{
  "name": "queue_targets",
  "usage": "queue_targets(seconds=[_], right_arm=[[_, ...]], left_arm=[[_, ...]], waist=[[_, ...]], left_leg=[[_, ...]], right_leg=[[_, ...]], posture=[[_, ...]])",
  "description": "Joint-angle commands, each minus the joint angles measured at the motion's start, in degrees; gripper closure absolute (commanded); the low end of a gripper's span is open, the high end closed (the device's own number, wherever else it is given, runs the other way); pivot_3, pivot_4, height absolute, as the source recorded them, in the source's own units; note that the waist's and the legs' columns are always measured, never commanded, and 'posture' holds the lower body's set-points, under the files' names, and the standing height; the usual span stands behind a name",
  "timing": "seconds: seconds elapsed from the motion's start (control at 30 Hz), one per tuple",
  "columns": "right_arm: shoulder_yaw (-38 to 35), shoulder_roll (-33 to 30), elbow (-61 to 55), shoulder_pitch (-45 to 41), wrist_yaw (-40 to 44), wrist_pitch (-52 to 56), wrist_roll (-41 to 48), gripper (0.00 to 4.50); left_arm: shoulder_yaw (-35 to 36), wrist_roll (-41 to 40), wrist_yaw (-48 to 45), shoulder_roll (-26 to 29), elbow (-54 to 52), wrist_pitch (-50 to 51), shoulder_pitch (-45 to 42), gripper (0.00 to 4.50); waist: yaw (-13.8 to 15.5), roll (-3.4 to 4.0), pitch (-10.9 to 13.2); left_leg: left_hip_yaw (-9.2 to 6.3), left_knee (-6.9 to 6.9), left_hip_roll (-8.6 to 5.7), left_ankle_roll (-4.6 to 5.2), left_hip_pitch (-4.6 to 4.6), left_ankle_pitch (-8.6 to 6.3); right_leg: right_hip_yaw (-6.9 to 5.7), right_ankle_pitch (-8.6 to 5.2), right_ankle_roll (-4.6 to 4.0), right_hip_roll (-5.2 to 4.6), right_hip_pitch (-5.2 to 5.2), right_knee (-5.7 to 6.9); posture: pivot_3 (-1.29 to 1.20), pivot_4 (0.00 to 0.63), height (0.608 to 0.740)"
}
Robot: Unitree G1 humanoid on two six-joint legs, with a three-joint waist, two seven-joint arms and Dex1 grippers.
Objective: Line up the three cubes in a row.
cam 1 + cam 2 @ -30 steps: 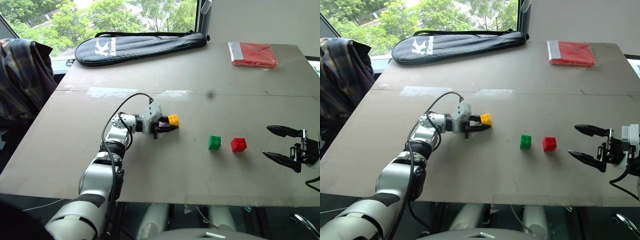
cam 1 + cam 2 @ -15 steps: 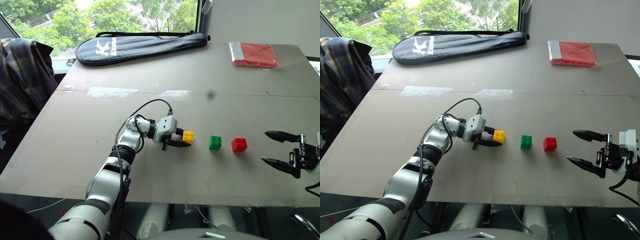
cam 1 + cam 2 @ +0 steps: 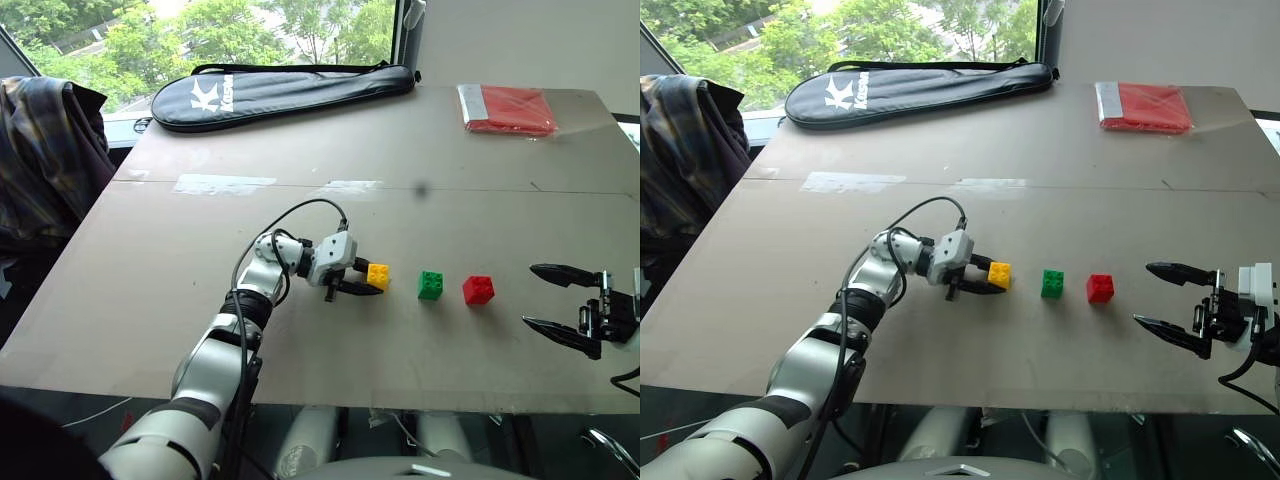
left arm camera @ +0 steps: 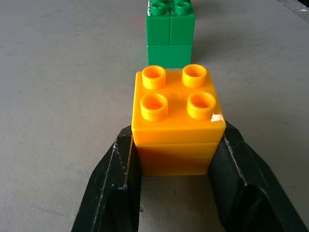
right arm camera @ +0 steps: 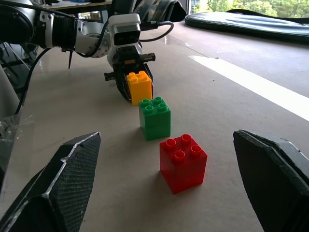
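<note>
Left gripper [image 3: 362, 282]: jaws clamped on yellow cube [image 3: 377, 274], beside green cube [image 3: 431, 284]
Right gripper [image 3: 561, 302]: jaws wide apart, empty, near red cube [image 3: 478, 290]

Left arm [image 3: 215, 355]: silver-grey segmented shells with black joint rings. A black cable [image 3: 285, 215] loops from forearm to a white boxy wrist module [image 3: 335, 258]. Left gripper [image 3: 364, 280]: two black, smooth, tapered fingers [image 4: 113, 188]. Right gripper [image 3: 560, 300]: two long black pointed fingers [image 5: 63, 181] with a cross-hatched texture, on a black and white wrist block [image 3: 1245, 300] with a black cable [image 3: 1240, 370].
</note>
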Motion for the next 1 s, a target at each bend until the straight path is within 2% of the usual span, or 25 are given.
queue_targets(seconds=[0.03, 0.23, 0.37, 0.47, 0.7, 0.83, 1.0], right_arm=[[-1.63, -0.22, -0.92, -0.04, 0.24, -0.94, 0.40, 0.00], [-1.79, -0.28, -0.51, -0.32, 0.03, -1.73, 0.00, 0.00], [-1.66, -0.32, -0.53, -0.34, -0.04, -1.82, 0.09, 0.00], [-1.55, -0.27, -0.65, -0.39, -0.23, -1.87, 0.07, 0.00], [-1.13, -0.10, -1.40, -0.50, -0.88, -1.46, 0.10, 0.00], [-0.72, 0.20, -1.94, -0.30, -1.22, -1.13, 0.21, 0.00], [-0.38, 1.62, -1.68, 0.63, -1.91, -0.69, 0.43, 0.00]], left_arm=[[-2.05, 1.24, 0.89, -0.99, 0.95, 0.94, 1.65, 3.22], [-2.62, 1.09, -1.23, -0.81, 1.40, 3.97, 1.20, 3.22], [-2.49, 1.08, -1.01, -0.62, 1.12, 4.02, 1.26, 1.22], [-2.48, 1.43, -0.19, -0.42, 1.24, 3.50, 1.26, 0.16], [-1.54, 0.35, 0.97, 0.60, 0.05, 4.62, 0.77, 0.07], [2.78, -6.50, -1.86, 2.07, -5.88, 10.85, 0.87, 0.07], [5.44, -12.22, -4.24, 7.74, -18.42, 18.88, 4.88, 0.07]], waist=[[0.02, 0.00, 0.00], [0.02, 0.00, 0.00], [-0.02, 0.01, -0.01], [0.00, 0.01, -0.02], [-0.05, 0.01, -0.02], [-0.22, -0.03, 0.01], [-0.79, -0.11, 0.08]], left_leg=[[0.00, 0.00, 0.00, 0.00, 0.00, 0.00], [0.00, 0.01, 0.00, 0.00, 0.02, 0.00], [0.00, 0.01, 0.00, 0.00, 0.03, 0.00], [-0.01, 0.01, 0.00, 0.00, 0.04, 0.00], [-0.01, 0.02, 0.02, 0.00, 0.08, 0.02], [-0.01, 0.02, 0.03, 0.01, 0.05, 0.02], [-0.01, -0.06, 0.11, -0.02, -0.03, 0.02]], right_leg=[[0.00, 0.00, 0.00, 0.00, 0.00, 0.00], [0.00, 0.00, 0.00, 0.00, 0.03, 0.00], [0.00, 0.00, 0.00, 0.02, 0.05, 0.00], [0.00, 0.00, 0.00, 0.01, 0.05, 0.00], [0.01, 0.00, 0.00, 0.02, 0.08, 0.02], [0.01, 0.00, 0.00, 0.05, 0.05, 0.02], [0.04, 0.00, -0.03, 0.13, -0.09, 0.02]], posture=[[0.00, 0.150, 0.694], [0.00, 0.150, 0.694], [0.00, 0.150, 0.694], [0.00, 0.150, 0.694], [0.00, 0.150, 0.694], [0.00, 0.150, 0.694], [0.00, 0.150, 0.694]])
